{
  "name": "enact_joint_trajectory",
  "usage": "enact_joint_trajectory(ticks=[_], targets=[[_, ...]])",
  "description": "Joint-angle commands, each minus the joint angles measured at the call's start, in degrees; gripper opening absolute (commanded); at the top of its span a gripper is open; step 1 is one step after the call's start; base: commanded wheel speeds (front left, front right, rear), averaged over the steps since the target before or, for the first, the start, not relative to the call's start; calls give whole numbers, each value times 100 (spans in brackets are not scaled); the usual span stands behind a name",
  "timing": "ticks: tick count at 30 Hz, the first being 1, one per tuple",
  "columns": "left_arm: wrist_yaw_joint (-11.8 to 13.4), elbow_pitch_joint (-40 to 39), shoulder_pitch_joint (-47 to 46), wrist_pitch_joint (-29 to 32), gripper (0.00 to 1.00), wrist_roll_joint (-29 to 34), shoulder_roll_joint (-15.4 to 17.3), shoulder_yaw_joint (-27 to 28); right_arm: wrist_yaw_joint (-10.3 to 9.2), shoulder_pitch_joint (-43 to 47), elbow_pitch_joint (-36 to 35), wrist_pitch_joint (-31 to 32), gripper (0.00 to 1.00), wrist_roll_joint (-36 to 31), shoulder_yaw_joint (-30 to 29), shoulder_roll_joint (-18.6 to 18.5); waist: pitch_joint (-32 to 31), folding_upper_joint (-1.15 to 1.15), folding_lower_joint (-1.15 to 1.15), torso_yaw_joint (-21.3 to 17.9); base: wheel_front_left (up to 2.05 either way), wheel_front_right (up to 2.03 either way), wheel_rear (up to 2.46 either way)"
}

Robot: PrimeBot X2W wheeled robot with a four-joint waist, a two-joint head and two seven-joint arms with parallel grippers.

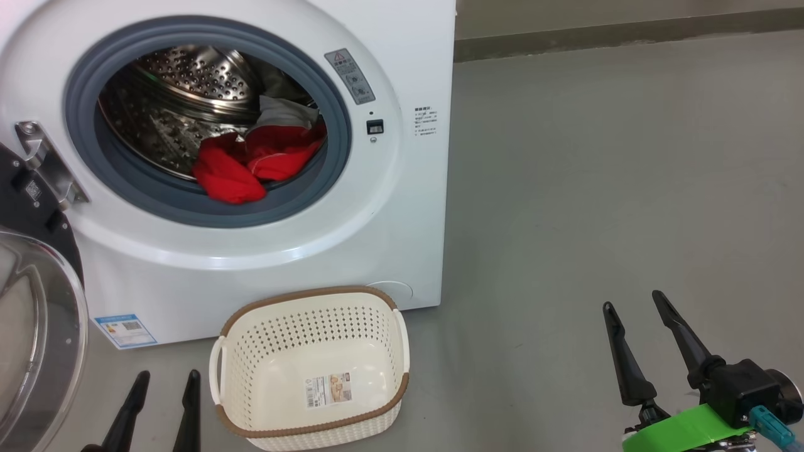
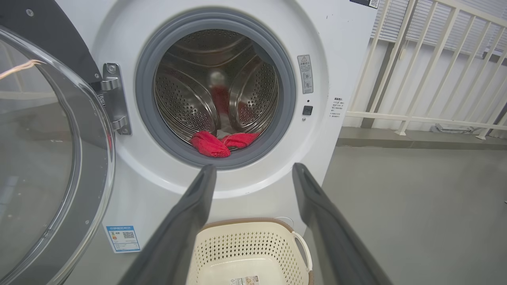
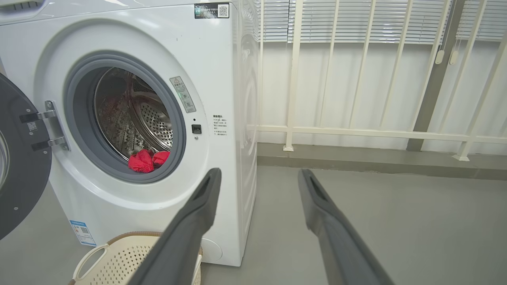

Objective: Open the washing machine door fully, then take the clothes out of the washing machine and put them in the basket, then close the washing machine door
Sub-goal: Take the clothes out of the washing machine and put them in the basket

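Note:
The white washing machine [image 1: 264, 251] stands ahead with its round door [image 1: 38, 333] swung wide open to the left. Red clothes [image 1: 251, 163] with a grey piece lie at the front lip of the steel drum [image 2: 214, 95], also visible as clothes [image 2: 216, 143] and clothes [image 3: 147, 160]. The cream basket [image 1: 312, 370] sits on the floor in front of the machine, holding only a paper label. My left gripper [image 1: 164, 380] is open at the basket's left, low down. My right gripper [image 1: 634, 301] is open, far right of the basket, holding nothing.
Grey floor [image 1: 597, 188] spreads to the right of the machine. A white railing [image 3: 356, 130] with blinds behind it runs along the back wall. The door's hinge [image 1: 44, 163] juts from the machine's left front.

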Motion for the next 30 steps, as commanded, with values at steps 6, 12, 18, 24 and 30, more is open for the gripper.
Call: enact_joint_trajectory(ticks=[6, 12, 18, 24, 30], targets=[[-31, -258, -93, -52, 100, -30, 123, 162, 36, -47, -158, -37, 100, -71, 100, -59, 38, 0, 0, 40, 0, 0, 0], [-32, -190, -83, -52, 100, 78, 104, 229, 36, -51, -153, -37, 100, -58, 126, -40, 48, 0, 0, 56, 0, 0, 0], [-26, -83, -114, -52, 100, 286, 37, 319, 36, -56, -143, -37, 100, -19, 179, -42, 47, 0, 0, 71, 38, -58, 19], [-29, -58, -161, -52, 100, 389, -10, 352, 36, -74, -148, -37, 100, 13, 214, -63, 77, 0, 0, 79, 130, -143, 13], [-30, -126, -193, -52, 100, 355, -6, 339, 36, -94, -123, -37, 100, 35, 233, -77, 118, 0, 0, 89, 193, -193, 0]])
